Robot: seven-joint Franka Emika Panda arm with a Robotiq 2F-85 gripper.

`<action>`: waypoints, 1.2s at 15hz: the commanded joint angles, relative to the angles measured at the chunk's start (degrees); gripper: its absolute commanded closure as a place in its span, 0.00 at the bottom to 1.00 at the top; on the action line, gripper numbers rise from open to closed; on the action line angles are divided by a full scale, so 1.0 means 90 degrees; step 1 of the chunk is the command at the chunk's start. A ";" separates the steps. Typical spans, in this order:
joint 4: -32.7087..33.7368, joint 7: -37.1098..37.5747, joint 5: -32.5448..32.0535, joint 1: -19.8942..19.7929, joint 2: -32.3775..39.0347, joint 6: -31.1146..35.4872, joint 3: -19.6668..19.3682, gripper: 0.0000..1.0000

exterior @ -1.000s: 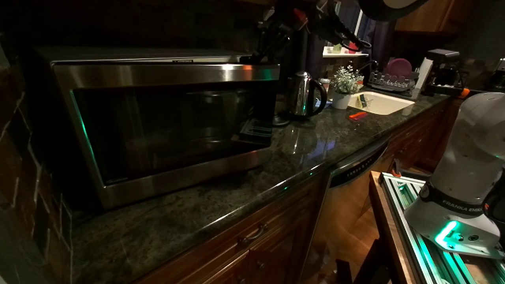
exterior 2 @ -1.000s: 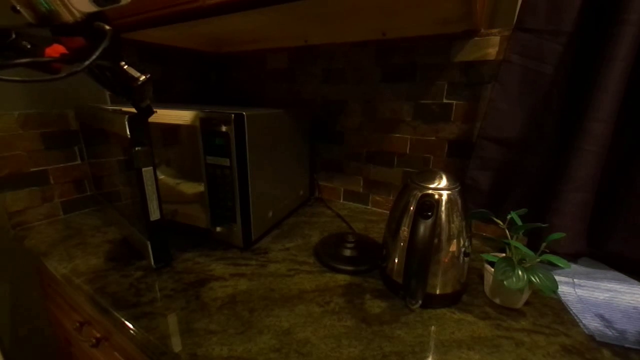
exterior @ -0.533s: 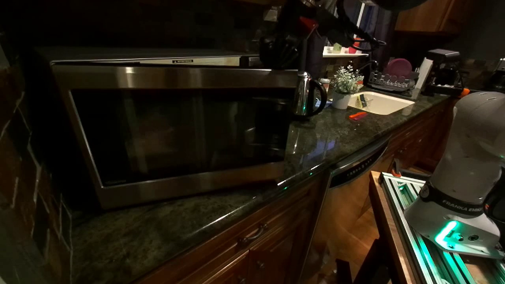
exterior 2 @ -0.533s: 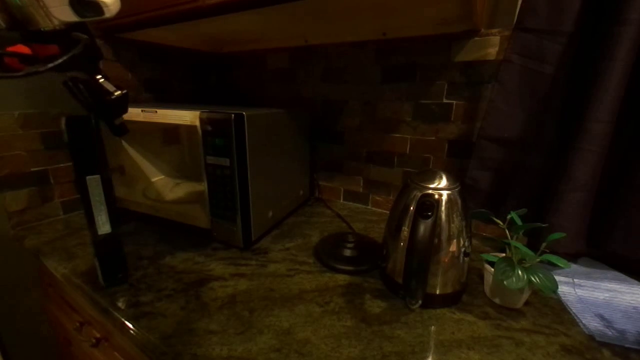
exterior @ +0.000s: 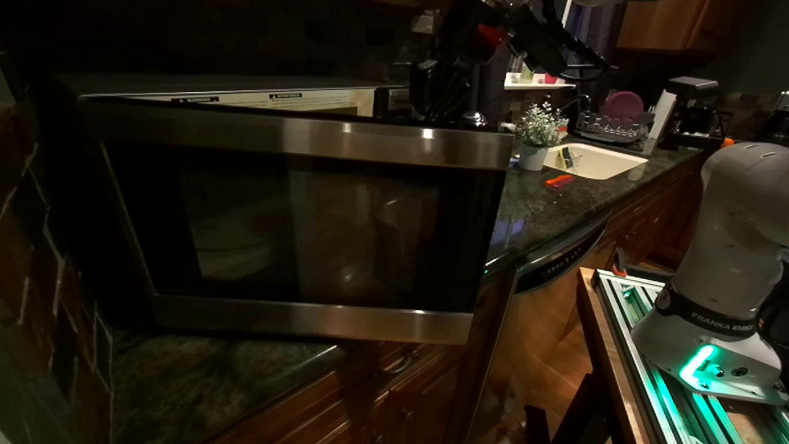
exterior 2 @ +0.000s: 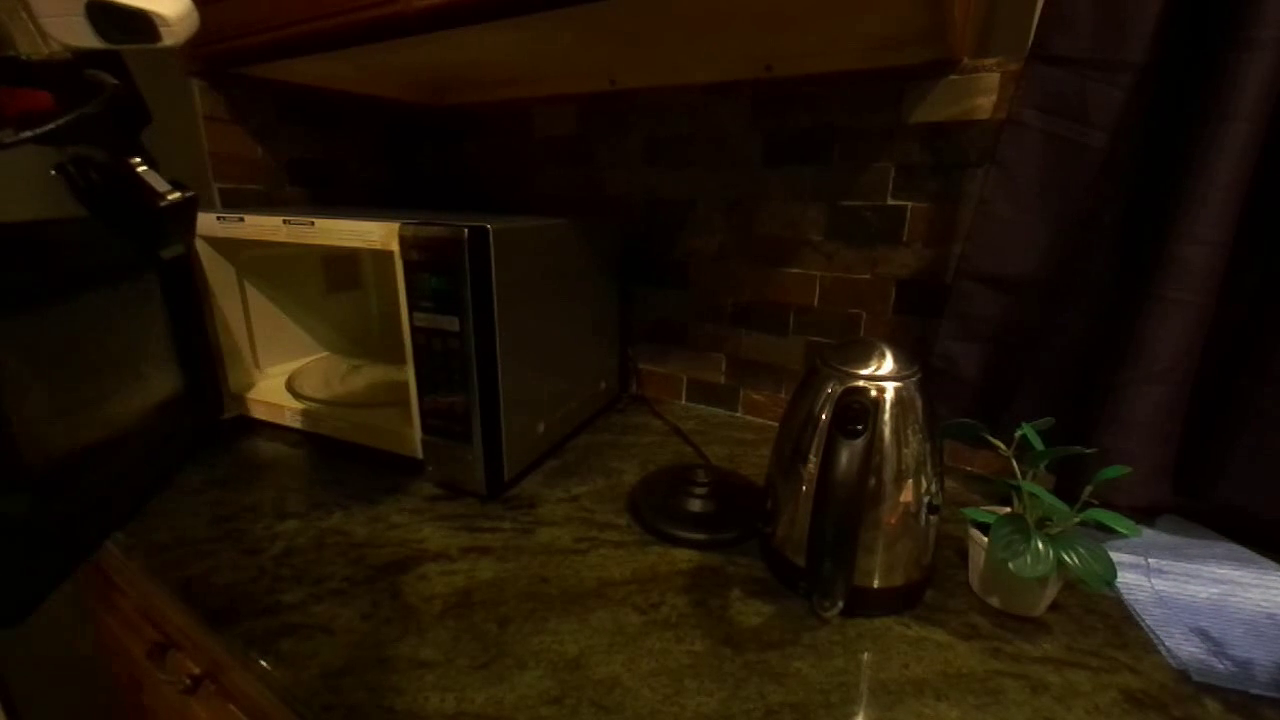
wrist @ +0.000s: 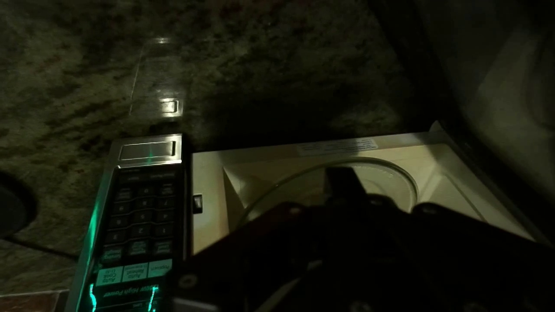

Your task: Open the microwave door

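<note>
—Farther out from the microwave than a second ago stands its steel-framed glass door.
—Standing where?
—At the microwave's nine o'clock in an exterior view; the electric kettle sits between three and four.
—And the gripper?
—Closed tight, grasping nothing, near the door's top edge; whether it touches, I can't tell.

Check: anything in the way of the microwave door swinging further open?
Nothing visible. The microwave door stands open, the shut gripper at its inner side; the kettle stands beyond the control panel, away from the swing.
</note>
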 commanded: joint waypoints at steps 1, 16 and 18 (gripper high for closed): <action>0.0005 -0.0111 0.0128 0.0095 -0.0253 -0.0715 -0.0201 1.00; -0.1241 -0.2566 -0.1665 0.0699 -0.3258 -0.2776 -0.0123 0.14; -0.1318 -0.3288 -0.1479 0.1028 -0.3496 -0.2679 -0.0388 0.01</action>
